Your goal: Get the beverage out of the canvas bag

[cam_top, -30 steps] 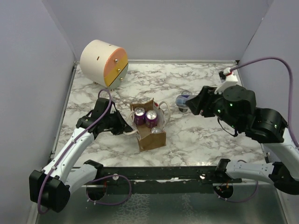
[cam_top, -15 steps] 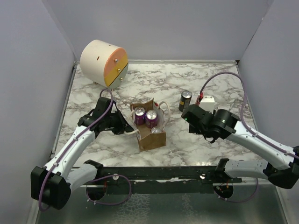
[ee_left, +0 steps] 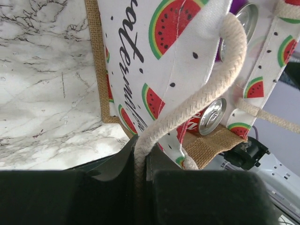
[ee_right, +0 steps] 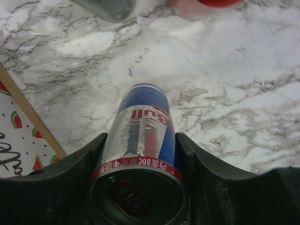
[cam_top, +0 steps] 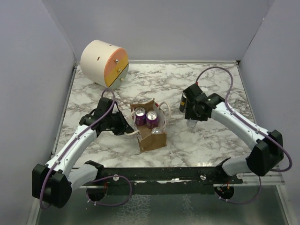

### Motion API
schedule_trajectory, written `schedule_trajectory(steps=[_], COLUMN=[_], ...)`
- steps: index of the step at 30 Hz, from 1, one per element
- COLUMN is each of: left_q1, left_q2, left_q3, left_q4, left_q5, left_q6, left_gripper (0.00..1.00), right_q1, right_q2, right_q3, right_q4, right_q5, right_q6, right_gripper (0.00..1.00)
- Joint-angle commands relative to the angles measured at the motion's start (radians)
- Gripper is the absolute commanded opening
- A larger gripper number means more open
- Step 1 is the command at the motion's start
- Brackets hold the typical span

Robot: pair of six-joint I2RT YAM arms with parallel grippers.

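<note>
Marbled tabletop (cam_top: 159,79) between 3 lilac walls (cam_top: 178,28) carries canvas bag (cam_top: 152,138), drum (cam_top: 97,58).

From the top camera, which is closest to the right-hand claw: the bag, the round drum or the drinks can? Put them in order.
1. Energy drink can: in the right gripper, right side.
2. Canvas bag: centre, to its left.
3. Cream-and-orange drum: far back-left corner.

Canvas bag (cam_top: 152,138): tan-brown weave; both broad panels white with red-and-green watermelon slices, black seeds and black script.
Rope handle (ee_left: 206,89): cream.
Purple cans (cam_top: 151,118): silver tops.
Red can (ee_left: 212,117): silver top.
Energy-drink can (ee_right: 143,129): blue and silver, red lettering.
Drum (cam_top: 99,60): cream, with an orange-and-yellow face.
Tabletop (cam_top: 159,82): white marble with grey veining.
</note>
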Motion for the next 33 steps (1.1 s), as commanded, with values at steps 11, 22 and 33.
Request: schedule_trajectory(steps=[11,22,33], left_q1=[0.004,0.004,0.004], left_q2=[0.122,0.147,0.099], left_q3=[0.155,0.131,0.076], left_q4=[-0.098,-0.070,-0.071], left_q5=[-0.086,-0.052,-0.021], left_q6=[0.159,0.169,0.166], left_gripper=[0.00,0.00,0.00], right_q1=[0.004,-0.004,-0.008], right_q2=[0.268,0.282,0.237], right_q3=[0.111,0.071,0.041], right_q4=[0.180,0.201,0.213], right_q5=[-0.105,-0.111,-0.122], right_q6=[-0.121,-0.100,-0.091], right_gripper=[0.02,0.14,0.55])
